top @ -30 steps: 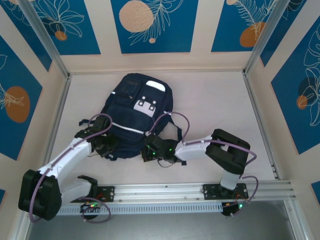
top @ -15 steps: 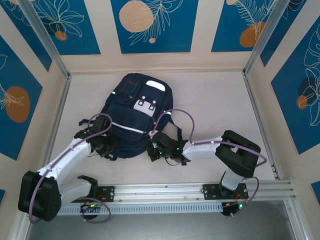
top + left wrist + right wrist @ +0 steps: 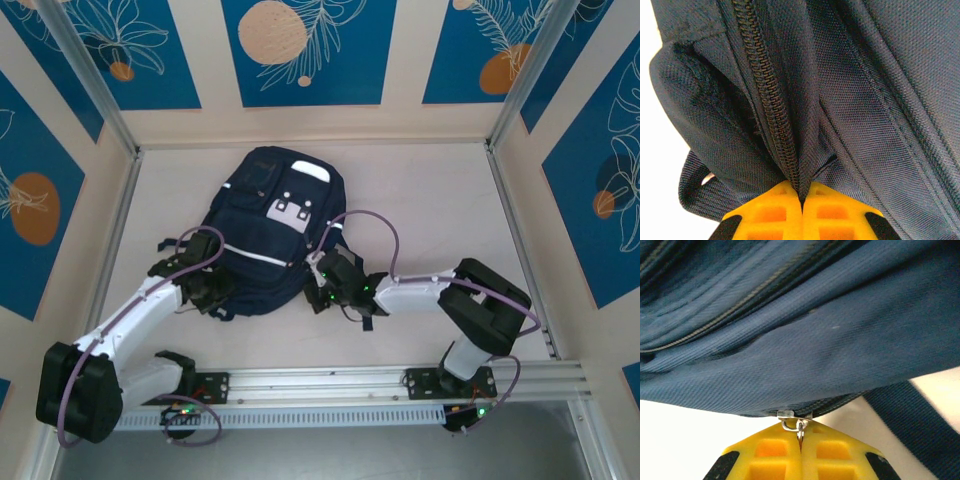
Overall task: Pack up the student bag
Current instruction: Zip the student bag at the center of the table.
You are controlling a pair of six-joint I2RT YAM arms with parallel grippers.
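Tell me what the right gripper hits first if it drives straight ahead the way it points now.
The right gripper, jaws shut on the zipper pull, points at the student bag. Straight on, it would probably press into the navy fabric just past the pull, almost at once.

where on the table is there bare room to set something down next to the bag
Widest bare table lies between the student bag and the right rail. A narrower strip runs by the left rail. Crowded: the bag's near edge, where the left gripper and right gripper clamp it.
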